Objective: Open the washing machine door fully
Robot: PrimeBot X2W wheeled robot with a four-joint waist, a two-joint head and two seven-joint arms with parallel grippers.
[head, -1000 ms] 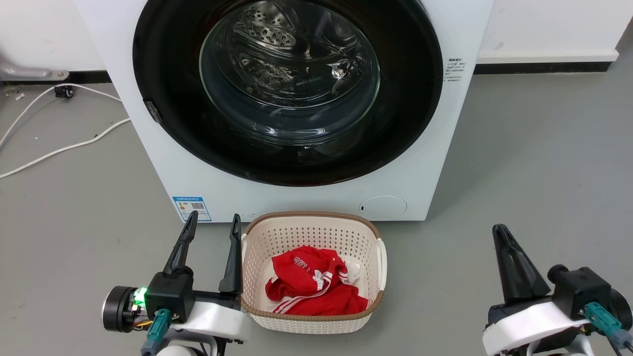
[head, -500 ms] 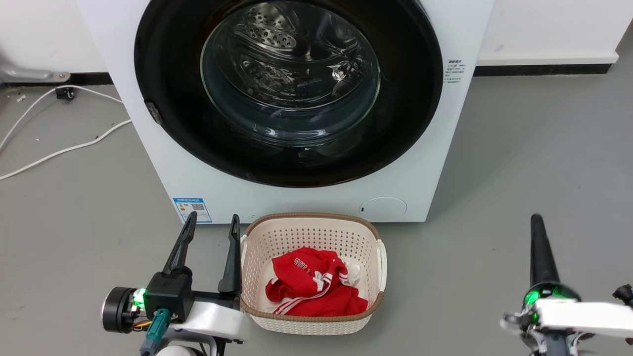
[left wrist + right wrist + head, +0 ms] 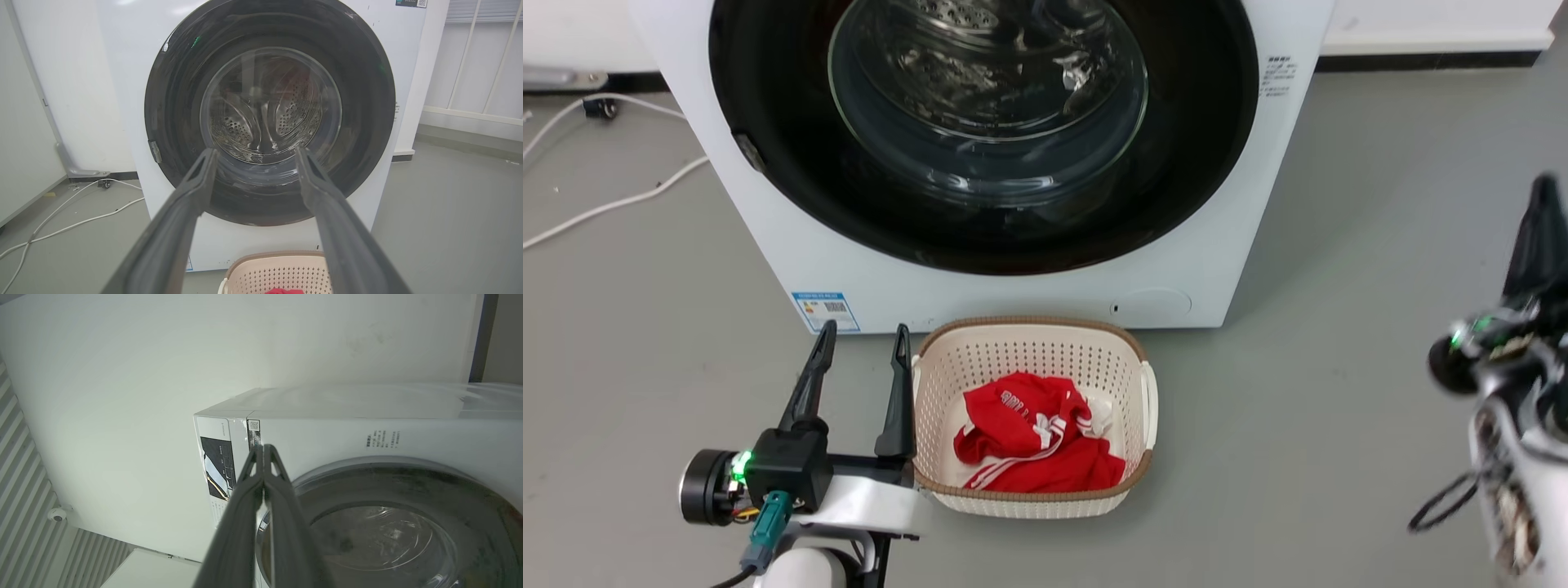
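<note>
Left gripper (image 3: 864,329) is sitting wide, nothing between the fingers, hovering over the floor (image 3: 1339,392). Door (image 3: 1201,122) is lying straight ahead of it, past the fingertips and apart from them. I'm seeing it closed flush against the machine (image 3: 809,253). In the left wrist view the two fingers are framing the glass bowl (image 3: 269,81), with the steel drum (image 3: 241,126) showing through it. A small grey tab (image 3: 154,151) is sitting on the door rim, ahead and left of this gripper. Blue label (image 3: 826,309) is sitting on the machine's lower corner, just beyond the left fingertip.

Basket (image 3: 1029,327) is standing just right of the left gripper, its rim lining up against the right finger. I'm not able to tell whether they're touching. Its far rim is sitting close to the machine's front, under the door. Red garment (image 3: 1033,445) is lying bunched inside it.

Right gripper (image 3: 261,447) is sitting narrow, fingers pressed together tip to tip, holding nothing. It's hanging well right of the basket, blurred at the edge of the head view, apart from the machine. Its wrist view is coming in rolled. There the fingertips are lining up over the machine's top corner by the control panel (image 3: 216,465), and the door is lying beyond and to one side of them. White cable (image 3: 613,204) is trailing on the floor well left of the left gripper.
</note>
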